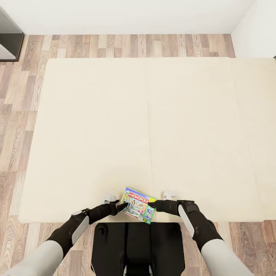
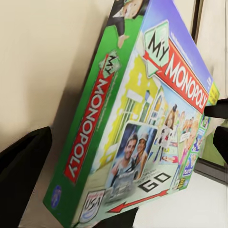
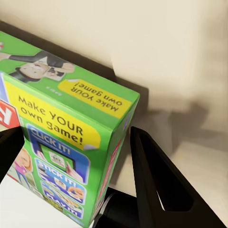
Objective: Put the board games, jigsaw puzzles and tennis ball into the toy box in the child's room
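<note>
The white-green Monopoly board game (image 1: 138, 204) is tilted up off the near edge of the beige bed (image 1: 153, 115). My right gripper (image 1: 151, 205) is shut on its right-hand edge; the right wrist view has the green side (image 3: 71, 137) between the two black fingers (image 3: 156, 180). My left gripper (image 1: 122, 207) is open at the box's left corner, and one finger (image 2: 23, 175) stands a little apart from the red-lettered side (image 2: 90, 128). The right fingertips (image 2: 218, 109) pinch the right-hand end. Toy box, table and other toys are out of view.
The mattress spreads wide and bare ahead of me. Wood-plank floor (image 1: 23, 115) runs along its left and far sides, with a white wall beyond. A dark cabinet (image 1: 9, 38) stands at the far left. My black base (image 1: 138, 245) is against the bed's near edge.
</note>
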Motion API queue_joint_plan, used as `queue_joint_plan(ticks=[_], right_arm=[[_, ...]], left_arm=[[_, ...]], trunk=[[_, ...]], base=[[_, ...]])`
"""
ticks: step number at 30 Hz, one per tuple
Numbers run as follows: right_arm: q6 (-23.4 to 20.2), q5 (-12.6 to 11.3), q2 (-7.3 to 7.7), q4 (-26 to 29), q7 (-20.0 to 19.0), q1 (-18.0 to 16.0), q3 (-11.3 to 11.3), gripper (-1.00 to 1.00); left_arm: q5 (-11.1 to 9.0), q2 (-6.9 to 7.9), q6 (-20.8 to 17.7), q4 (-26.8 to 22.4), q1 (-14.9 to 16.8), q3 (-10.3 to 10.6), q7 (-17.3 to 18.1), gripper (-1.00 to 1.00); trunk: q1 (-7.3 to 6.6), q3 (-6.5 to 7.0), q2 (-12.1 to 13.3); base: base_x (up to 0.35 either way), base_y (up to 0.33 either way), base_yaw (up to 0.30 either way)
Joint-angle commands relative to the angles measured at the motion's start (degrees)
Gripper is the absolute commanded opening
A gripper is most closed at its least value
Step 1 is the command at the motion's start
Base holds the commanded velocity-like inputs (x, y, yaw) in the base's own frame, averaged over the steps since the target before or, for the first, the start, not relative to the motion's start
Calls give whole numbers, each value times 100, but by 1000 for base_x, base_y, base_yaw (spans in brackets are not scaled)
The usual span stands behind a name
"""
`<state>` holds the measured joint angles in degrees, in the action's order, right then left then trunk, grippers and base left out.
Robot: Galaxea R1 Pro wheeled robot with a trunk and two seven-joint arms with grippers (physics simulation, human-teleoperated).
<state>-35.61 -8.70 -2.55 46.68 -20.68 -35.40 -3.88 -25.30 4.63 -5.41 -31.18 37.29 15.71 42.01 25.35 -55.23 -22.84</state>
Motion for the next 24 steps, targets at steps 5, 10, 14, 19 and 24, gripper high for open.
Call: queue_joint_plan(ticks=[5, 10, 14, 19, 24], right_arm=[[19, 88, 0, 8, 55, -2, 19, 100], [19, 88, 0, 8, 55, -2, 19, 100], [19, 88, 0, 8, 55, -2, 19, 100], [19, 88, 2, 8, 55, -2, 19, 100], [14, 86, 9, 8, 54, -2, 19, 100]], left_arm=[[-44, 54, -47, -2, -40, 19, 137, 100], [-51, 107, -36, -2, -69, 15, 312, 100], [-75, 134, -23, 2, -84, 13, 429, 100], [-99, 140, -14, 9, -91, 12, 477, 100], [-114, 134, 20, 66, -93, 11, 490, 100]], trunk=[[43, -6, -7], [43, -6, -7], [43, -6, -7], [43, -6, -7], [43, -6, -7]], base=[[0, 0, 0], [0, 0, 0], [0, 0, 0], [0, 0, 0], [0, 0, 0]])
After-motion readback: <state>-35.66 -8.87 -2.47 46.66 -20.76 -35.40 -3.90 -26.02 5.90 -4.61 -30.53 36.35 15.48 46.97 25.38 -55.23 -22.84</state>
